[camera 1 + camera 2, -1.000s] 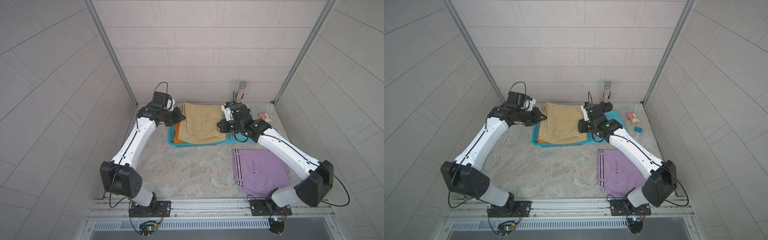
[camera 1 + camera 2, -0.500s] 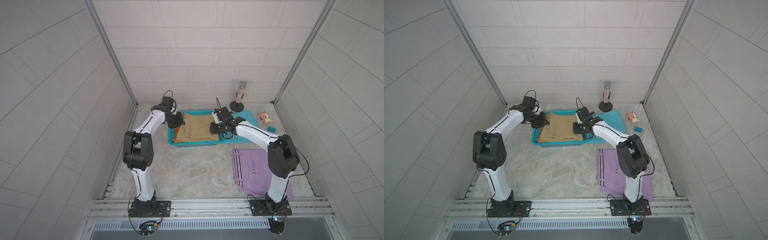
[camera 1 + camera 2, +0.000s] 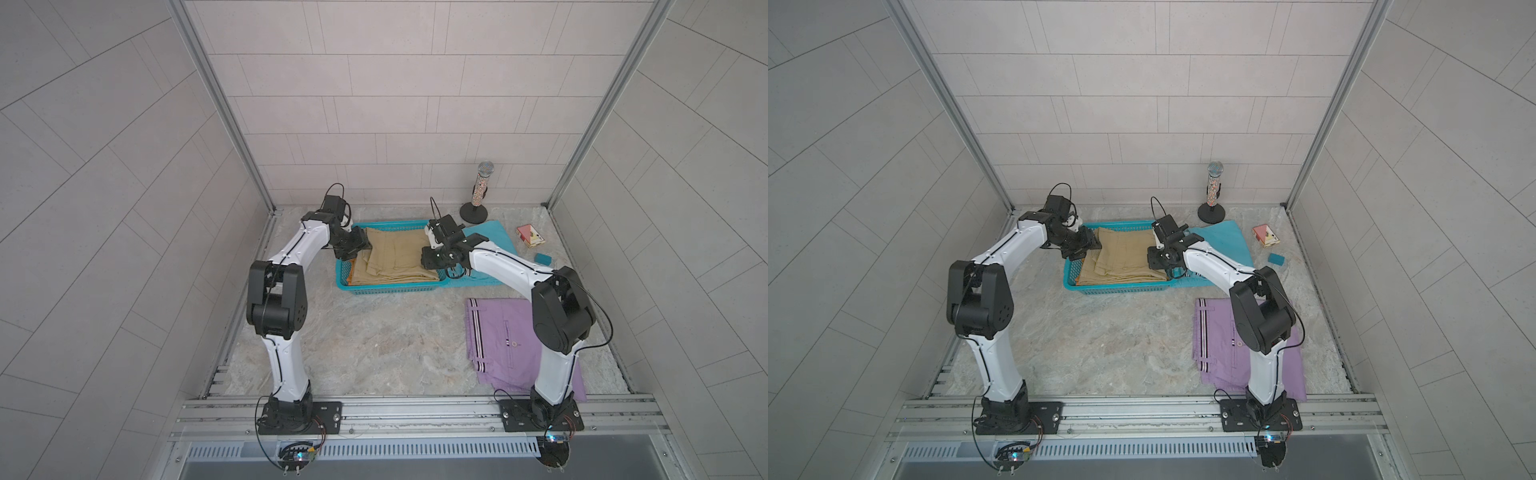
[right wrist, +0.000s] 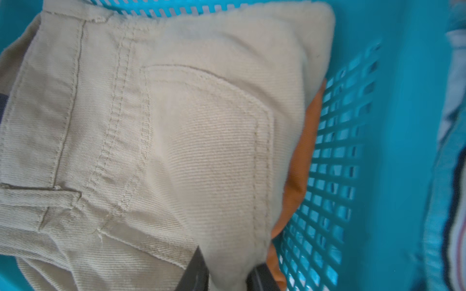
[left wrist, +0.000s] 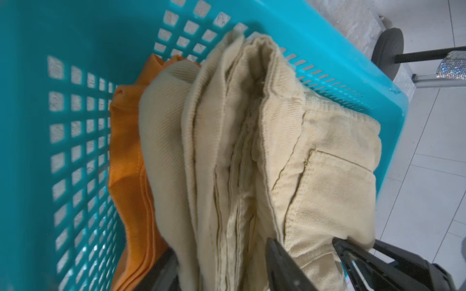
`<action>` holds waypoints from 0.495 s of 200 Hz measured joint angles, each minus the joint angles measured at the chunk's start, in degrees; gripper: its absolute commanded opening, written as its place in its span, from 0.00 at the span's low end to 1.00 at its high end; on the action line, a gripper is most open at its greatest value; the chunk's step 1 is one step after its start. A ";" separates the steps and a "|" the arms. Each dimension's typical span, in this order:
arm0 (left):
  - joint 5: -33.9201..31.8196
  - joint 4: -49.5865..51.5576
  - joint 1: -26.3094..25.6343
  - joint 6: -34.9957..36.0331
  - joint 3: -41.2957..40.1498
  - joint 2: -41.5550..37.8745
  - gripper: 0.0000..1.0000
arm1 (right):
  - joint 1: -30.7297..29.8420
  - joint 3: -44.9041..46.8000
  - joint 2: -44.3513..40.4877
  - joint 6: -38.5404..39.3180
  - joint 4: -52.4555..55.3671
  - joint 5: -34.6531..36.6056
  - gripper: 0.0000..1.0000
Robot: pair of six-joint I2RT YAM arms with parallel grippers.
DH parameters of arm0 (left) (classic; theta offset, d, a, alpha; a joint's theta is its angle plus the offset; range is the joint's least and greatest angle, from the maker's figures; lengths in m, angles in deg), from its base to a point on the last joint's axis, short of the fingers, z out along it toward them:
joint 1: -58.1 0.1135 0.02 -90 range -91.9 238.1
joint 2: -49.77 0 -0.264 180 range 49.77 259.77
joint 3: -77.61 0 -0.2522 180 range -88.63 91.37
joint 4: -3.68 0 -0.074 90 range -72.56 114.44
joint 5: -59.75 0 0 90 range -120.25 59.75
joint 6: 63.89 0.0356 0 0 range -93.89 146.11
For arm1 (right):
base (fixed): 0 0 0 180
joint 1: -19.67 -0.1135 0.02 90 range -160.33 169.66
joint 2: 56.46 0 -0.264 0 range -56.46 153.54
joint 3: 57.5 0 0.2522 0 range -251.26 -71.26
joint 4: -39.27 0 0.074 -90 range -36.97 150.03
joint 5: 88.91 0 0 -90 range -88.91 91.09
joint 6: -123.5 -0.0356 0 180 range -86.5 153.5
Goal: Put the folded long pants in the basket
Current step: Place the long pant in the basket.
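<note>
The marbled desk [image 3: 374,345] carries everything. The lilac pants [image 3: 498,340] lie flat on it near the right arm's base, well apart from the basket [image 3: 390,287]. Inside the basket the khaki pants [image 3: 399,257] sit on top of the orange pants [image 5: 126,176], which show only at the edges. The turquoise pants [image 3: 490,237] lie on the desk just beside the basket, partly under the right arm.

The left claw [image 5: 302,244] is released, its fingers spread either side of a khaki corner. The right claw [image 4: 227,259] straddles a khaki fold; gripping or loose, I cannot tell.

Behind stand a glittery microphone [image 3: 480,191], a small red-and-cream box [image 3: 530,235] and a teal block [image 3: 542,258].
</note>
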 measured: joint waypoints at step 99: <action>1.22 -6.08 -3.26 -3.08 -16.57 -21.81 0.00 | -5.90 -2.47 -9.16 -0.94 4.13 0.81 0.35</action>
